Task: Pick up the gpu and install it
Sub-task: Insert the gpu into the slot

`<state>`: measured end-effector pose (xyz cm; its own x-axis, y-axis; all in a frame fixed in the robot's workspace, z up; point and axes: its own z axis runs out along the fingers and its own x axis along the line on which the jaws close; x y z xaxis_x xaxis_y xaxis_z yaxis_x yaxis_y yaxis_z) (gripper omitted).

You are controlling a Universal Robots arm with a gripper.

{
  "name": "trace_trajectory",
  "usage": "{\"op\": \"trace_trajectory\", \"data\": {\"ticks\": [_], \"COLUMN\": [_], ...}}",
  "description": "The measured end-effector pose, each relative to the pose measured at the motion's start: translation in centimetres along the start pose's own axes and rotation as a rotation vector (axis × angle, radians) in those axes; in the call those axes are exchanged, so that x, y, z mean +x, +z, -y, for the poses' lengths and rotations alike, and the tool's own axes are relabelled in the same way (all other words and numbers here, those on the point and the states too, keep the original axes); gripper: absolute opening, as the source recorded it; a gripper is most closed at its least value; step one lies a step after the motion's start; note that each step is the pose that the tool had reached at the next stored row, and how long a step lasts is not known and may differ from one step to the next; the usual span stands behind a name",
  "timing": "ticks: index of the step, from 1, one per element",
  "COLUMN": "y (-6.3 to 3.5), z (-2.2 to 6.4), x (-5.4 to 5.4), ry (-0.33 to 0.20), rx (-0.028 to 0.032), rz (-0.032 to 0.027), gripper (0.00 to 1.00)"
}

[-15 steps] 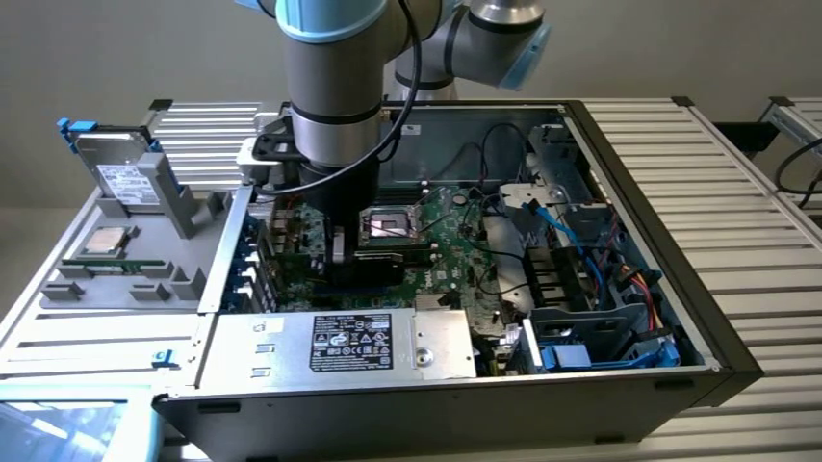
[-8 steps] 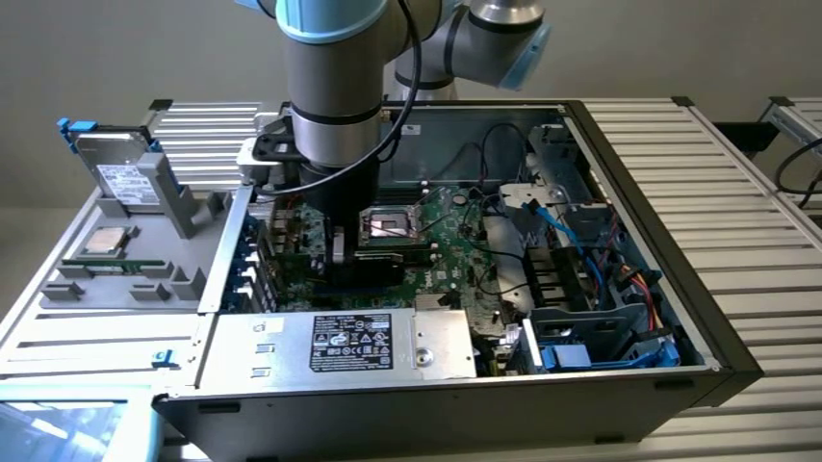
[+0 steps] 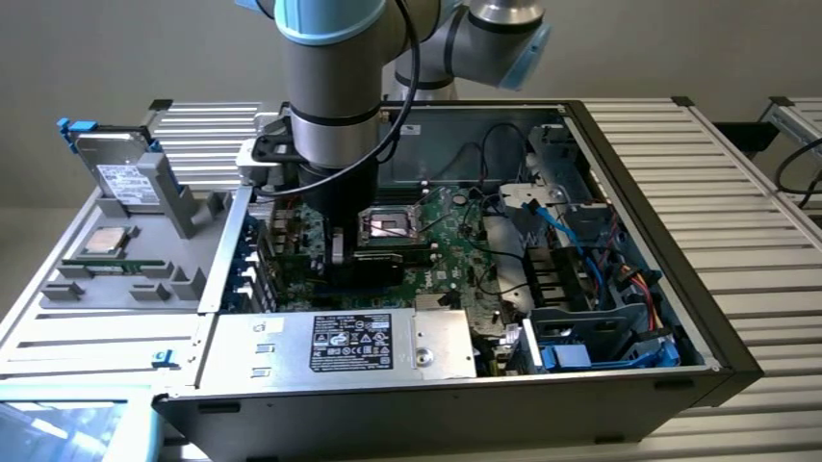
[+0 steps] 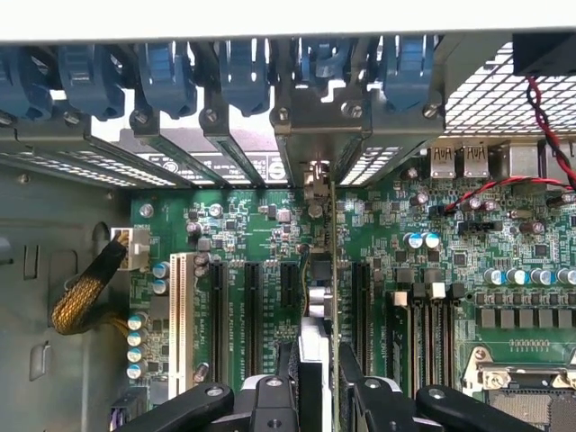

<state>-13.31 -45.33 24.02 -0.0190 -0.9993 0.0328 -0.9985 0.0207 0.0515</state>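
Green circuit-card gpu [image 4: 334, 297] stands edge-on over the large green motherboard [image 4: 261, 234], clamped between the black hand [image 4: 317, 378] fingers, partly apart.

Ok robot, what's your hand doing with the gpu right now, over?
Hand shut on gpu. Card upright on edge, low over motherboard slots. Nothing seen in the way.

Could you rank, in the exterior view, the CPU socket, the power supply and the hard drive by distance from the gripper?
From the gripper, over the motherboard:
1. CPU socket, just beside it, toward the view's right.
2. Power supply, at the case's near edge.
3. Hard drive, standing outside the case, at the view's left.
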Motion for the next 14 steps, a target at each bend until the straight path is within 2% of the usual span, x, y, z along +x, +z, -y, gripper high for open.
{"op": "trace_trajectory", "data": {"ticks": [14], "y": [0.04], "z": [0.05], "x": [0.00], "ry": [0.002], "rx": [-0.0005], "rz": [-0.0001], "gripper": [0.29]}}
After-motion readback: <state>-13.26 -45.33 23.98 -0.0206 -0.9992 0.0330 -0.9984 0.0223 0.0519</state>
